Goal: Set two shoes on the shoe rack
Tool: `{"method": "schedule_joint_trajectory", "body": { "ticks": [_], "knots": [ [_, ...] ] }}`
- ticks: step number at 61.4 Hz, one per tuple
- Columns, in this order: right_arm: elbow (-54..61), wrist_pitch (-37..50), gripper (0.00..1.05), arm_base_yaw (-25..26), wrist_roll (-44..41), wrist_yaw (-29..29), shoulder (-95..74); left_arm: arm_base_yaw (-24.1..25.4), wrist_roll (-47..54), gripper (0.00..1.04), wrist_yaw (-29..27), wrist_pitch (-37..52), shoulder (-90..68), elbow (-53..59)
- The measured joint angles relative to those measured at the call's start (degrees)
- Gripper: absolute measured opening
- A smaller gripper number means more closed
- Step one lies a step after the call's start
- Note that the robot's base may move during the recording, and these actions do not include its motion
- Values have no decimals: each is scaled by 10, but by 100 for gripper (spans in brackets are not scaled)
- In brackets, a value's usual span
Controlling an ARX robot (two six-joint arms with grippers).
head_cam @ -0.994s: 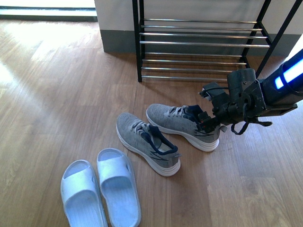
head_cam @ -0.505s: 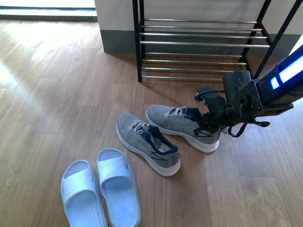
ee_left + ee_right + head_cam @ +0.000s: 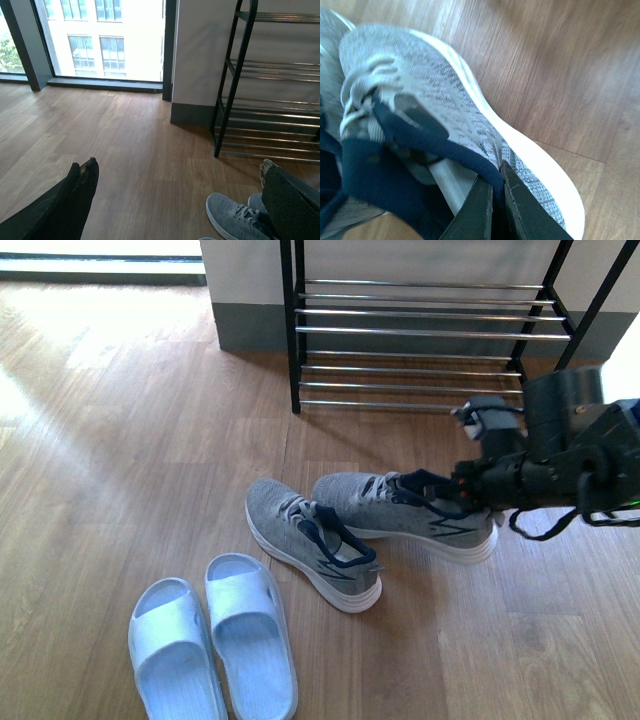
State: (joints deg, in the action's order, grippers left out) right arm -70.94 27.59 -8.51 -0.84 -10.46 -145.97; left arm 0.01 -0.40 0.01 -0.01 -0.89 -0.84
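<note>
Shoe rack (image 3: 430, 332) top cut off; sandals (image 3: 250, 640) cropped at bottom edge.

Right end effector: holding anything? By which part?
Yes. The right end effector is shut on the far sneaker, pinching its navy heel collar.

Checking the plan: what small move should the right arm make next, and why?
Probably lift straight up: the right gripper pinches the grey sneaker by its navy collar, the shoe sits low by the floor, and the shoe rack lies ahead.
</note>
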Motion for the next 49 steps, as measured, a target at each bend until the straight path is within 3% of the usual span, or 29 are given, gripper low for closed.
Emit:
{"method": "schedule_joint_trajectory", "body": {
  "ticks": [11,20,49],
  "knots": [
    [227,70,2,55,91,-10,228,0,0,95,0,0,0,0],
    [380,22,2,134,131,-48,451,0,0,95,0,0,0,0],
    [474,-134,2,346,183,-227,861,0,0,95,0,0,0,0]
  ]
}}
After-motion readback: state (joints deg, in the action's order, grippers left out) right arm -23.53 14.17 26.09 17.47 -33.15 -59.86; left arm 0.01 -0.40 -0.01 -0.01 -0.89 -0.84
